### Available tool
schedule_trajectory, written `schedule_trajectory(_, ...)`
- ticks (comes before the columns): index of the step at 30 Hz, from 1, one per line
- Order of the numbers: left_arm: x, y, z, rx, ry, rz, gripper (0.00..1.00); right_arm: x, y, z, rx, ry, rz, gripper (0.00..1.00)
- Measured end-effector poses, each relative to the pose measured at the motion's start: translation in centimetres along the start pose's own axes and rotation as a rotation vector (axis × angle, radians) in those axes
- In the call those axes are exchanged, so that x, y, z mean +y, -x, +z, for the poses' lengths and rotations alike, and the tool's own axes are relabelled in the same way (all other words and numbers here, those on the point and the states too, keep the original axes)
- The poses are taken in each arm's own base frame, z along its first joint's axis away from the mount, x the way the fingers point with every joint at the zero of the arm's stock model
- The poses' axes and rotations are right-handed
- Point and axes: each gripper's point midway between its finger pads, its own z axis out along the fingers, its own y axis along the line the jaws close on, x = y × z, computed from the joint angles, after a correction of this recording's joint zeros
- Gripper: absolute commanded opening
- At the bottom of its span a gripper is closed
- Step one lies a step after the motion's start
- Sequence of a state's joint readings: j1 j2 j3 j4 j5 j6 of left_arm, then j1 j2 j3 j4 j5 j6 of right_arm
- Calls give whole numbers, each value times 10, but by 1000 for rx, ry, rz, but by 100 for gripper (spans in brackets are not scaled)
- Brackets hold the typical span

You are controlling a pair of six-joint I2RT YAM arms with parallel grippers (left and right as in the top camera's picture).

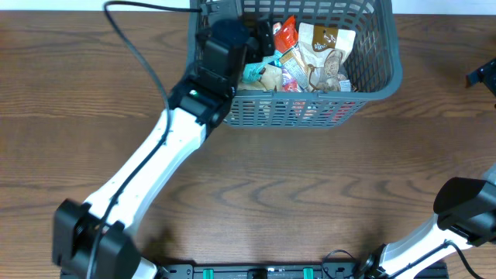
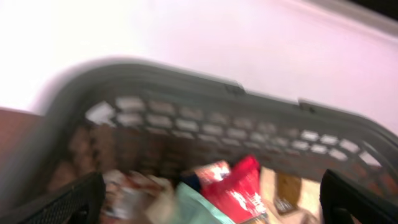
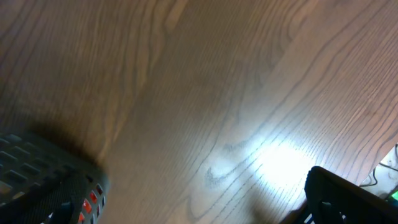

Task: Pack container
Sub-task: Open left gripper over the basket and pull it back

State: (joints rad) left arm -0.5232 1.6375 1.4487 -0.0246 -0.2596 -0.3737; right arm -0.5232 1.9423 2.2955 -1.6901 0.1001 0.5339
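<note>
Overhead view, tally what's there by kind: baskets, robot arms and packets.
Basket: 1
Arms: 2, left arm and right arm
Packets: too jumbled in the basket to count
Total counted: 3

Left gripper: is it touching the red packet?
Apart. Left wrist view: the fingers of the left gripper stand wide at both lower corners; the red packet lies between, clear of both.

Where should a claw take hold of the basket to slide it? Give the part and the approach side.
Probably best: grip the basket by its flared rim on the near long wall, toward the right corner, coming from above with one finger inside and one outside. The rim is thin and exposed there, while the left arm covers the left end.
</note>
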Motion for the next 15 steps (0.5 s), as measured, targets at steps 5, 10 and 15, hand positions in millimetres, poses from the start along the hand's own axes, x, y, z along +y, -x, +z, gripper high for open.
schedule_trajectory(5,16,63,-61,-84,93,104,99,0,0,0,0,0,0,99)
schedule_trajectory(10,40,113,-149,-145,162,159,99,0,0,0,0,0,0,99)
schedule_trajectory(15,77,120,-222,-130,231,190,99,0,0,0,0,0,0,99)
